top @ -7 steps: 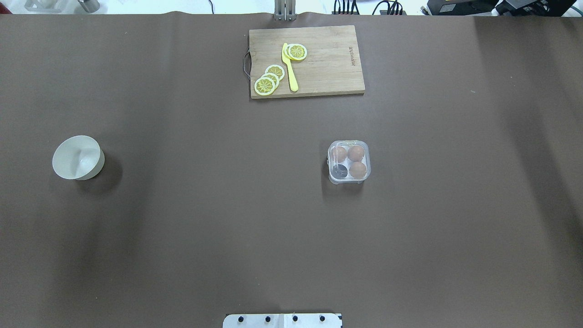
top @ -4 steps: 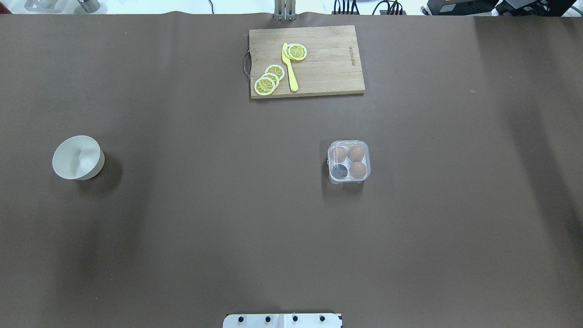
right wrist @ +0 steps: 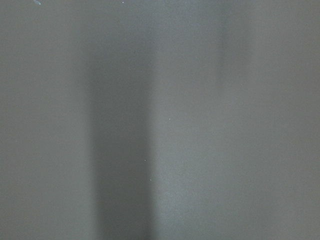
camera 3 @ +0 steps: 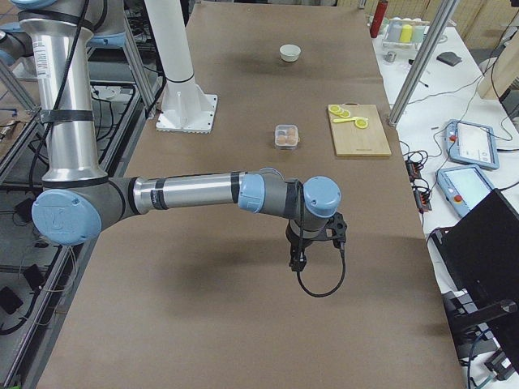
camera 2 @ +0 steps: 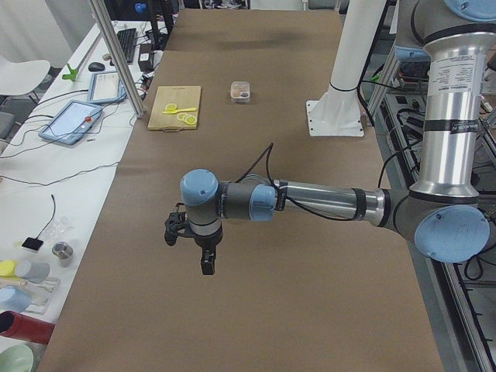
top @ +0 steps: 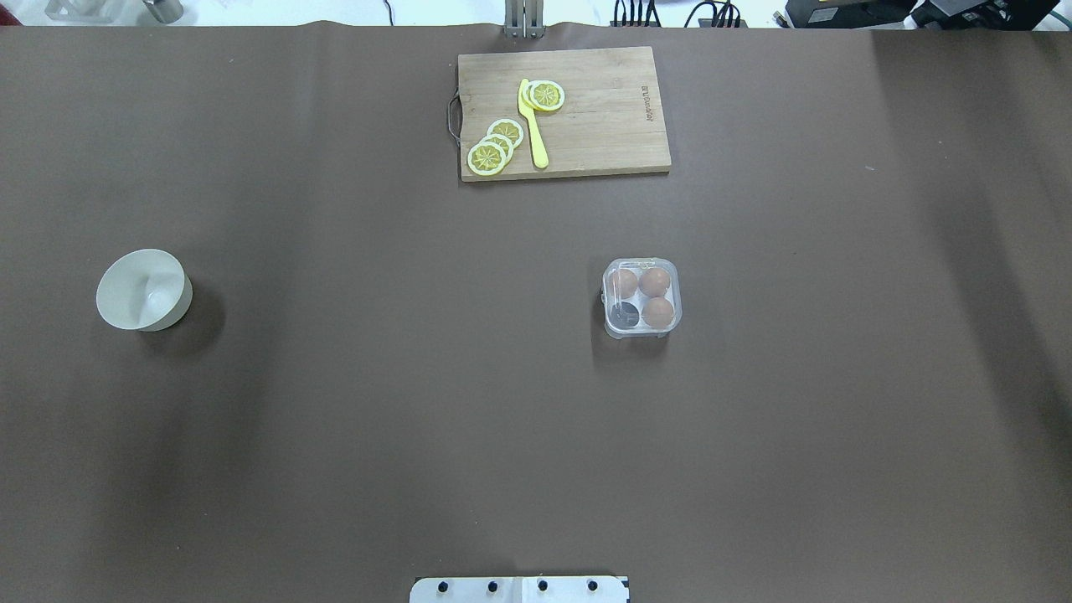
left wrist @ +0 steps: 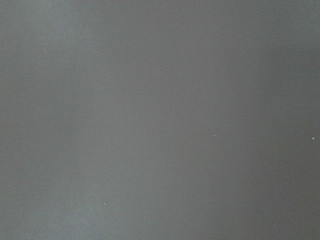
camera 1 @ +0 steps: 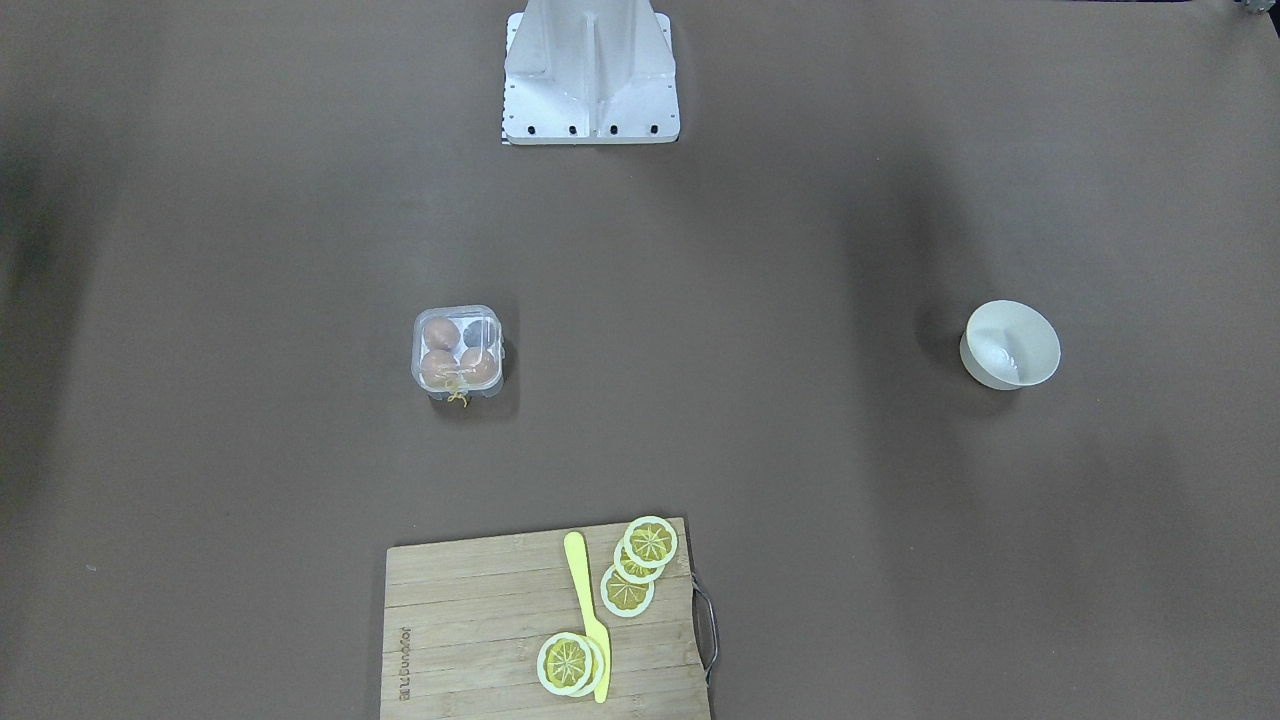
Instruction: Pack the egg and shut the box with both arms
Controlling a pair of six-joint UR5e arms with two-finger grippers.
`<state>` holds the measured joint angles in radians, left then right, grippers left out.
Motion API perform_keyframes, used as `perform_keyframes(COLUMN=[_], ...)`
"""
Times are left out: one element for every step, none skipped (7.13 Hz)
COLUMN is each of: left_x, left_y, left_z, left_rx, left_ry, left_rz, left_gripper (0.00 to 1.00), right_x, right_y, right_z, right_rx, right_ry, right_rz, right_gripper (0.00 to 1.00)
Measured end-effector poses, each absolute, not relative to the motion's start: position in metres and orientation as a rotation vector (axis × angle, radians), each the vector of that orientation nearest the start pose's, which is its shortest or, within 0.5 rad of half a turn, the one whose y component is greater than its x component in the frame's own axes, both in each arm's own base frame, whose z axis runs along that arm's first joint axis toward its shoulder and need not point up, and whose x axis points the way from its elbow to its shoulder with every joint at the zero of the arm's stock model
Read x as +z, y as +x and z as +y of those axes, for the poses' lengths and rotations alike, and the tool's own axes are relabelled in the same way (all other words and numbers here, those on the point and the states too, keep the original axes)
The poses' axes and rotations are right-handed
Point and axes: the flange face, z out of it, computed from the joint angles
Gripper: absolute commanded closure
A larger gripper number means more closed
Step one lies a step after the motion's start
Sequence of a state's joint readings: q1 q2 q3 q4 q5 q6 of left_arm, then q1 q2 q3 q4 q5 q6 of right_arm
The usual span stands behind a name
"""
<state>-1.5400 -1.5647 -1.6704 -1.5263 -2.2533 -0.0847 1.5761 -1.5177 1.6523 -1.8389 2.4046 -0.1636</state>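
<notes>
The box (top: 641,297) is a small clear egg carton right of the table's middle, and it also shows in the front-facing view (camera 1: 457,350). It holds three brown eggs (top: 655,281); one cell (top: 624,314) is dark and empty. Its lid looks down over the cells. A yellow string (camera 1: 458,397) hangs at its far side. My left gripper (camera 2: 208,267) shows only in the exterior left view, hovering above bare table; I cannot tell if it is open. My right gripper (camera 3: 297,259) shows only in the exterior right view; I cannot tell its state. Both wrist views show only table.
A white round bowl (top: 141,290) stands at the table's left and looks empty. A wooden cutting board (top: 586,142) with lemon slices (top: 494,149) and a yellow knife (top: 533,126) lies at the far edge. The white robot base (camera 1: 590,70) stands at the near edge.
</notes>
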Motion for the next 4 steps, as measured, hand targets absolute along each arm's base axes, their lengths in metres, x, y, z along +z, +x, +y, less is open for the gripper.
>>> perform_keyframes(left_x=[0.6230, 0.6227, 0.6224, 0.6227], left_y=[-0.0550, -0.0547, -0.0547, -0.0547], left_z=[-0.4933, -0.4937, -0.4941, -0.4942], left_rx=[-0.035, -0.034, -0.033, -0.033], left_ry=[0.008, 0.008, 0.009, 0.008], left_rz=[0.684, 0.684, 0.683, 0.683], left_gripper=[0.02, 0.02, 0.02, 0.02], right_x=[0.6133, 0.6122, 0.6106, 0.6091], right_y=[0.0634, 0.0644, 0.0656, 0.0668], right_z=[-0.5008, -0.5008, -0.5008, -0.5007], right_rx=[-0.091, -0.089, -0.086, -0.084], right_ry=[-0.053, -0.050, -0.045, -0.041], right_rz=[-0.842, -0.844, -0.850, -0.856], right_gripper=[0.00, 0.00, 0.00, 0.00])
